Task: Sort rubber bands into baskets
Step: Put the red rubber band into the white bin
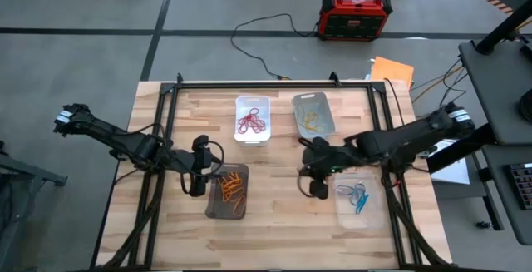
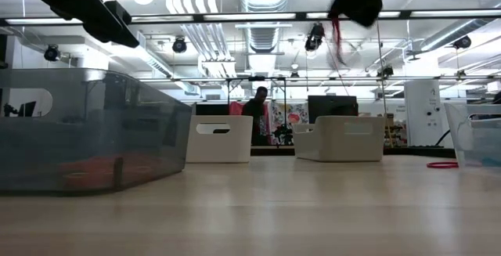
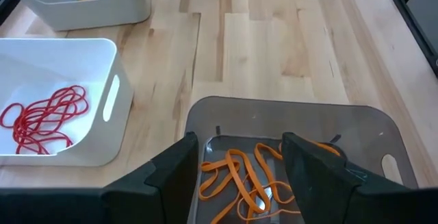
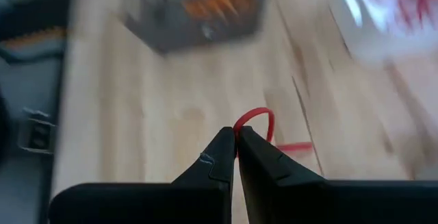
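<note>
My right gripper point(image 1: 316, 186) is above the table between the dark basket point(image 1: 229, 193) and the clear basket point(image 1: 357, 195). It is shut on a red rubber band point(image 4: 254, 118). My left gripper point(image 3: 239, 157) is open and empty, over the left wall of the dark basket, which holds orange bands point(image 3: 239, 179). The white basket point(image 1: 252, 118) holds red bands and the grey basket point(image 1: 313, 114) holds yellowish ones. The clear basket holds blue bands point(image 1: 357, 195). Another red band point(image 2: 442, 164) lies flat on the table near the clear basket. My right gripper pinches the red rubber band between its two fingertips point(image 4: 222, 148). A small loop of the band point(image 4: 263, 114) stands out beyond the tips. In the low view the band point(image 2: 338, 41) hangs slack below the gripper, clear of the table.
Bare wood lies between the four baskets and along the table's near edge point(image 1: 274, 239). A red-black box point(image 1: 356, 14) and black cables lie on the floor beyond the far edge. A person point(image 2: 257, 115) stands far back in the room.
</note>
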You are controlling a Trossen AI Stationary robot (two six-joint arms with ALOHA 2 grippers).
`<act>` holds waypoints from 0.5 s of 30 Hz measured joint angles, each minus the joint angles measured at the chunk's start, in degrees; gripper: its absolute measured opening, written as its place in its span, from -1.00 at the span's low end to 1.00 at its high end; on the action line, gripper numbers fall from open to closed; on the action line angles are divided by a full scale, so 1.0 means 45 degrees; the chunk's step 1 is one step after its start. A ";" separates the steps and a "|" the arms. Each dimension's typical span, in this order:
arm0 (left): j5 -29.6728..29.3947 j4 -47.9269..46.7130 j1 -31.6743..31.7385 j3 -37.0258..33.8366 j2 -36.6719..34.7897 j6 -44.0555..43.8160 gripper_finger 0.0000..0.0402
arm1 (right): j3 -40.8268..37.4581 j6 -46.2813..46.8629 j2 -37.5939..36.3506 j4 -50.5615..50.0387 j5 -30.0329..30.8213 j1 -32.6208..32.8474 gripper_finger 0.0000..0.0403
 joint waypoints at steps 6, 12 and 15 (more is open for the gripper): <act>-0.0456 0.0340 -0.0005 0.0000 0.0000 0.0351 -0.04 | -0.0174 -0.3101 -0.0478 0.3750 0.0301 -0.0001 -0.96; -0.0652 0.0281 -0.0005 0.0269 -0.0047 0.0418 -0.04 | -0.0193 -0.5491 0.0317 0.6633 0.1309 -0.1127 -0.96; -0.0666 -0.0238 -0.0010 0.0679 -0.0082 0.0405 -0.04 | -0.0188 -0.6125 0.1058 0.6891 0.1256 -0.2112 -0.96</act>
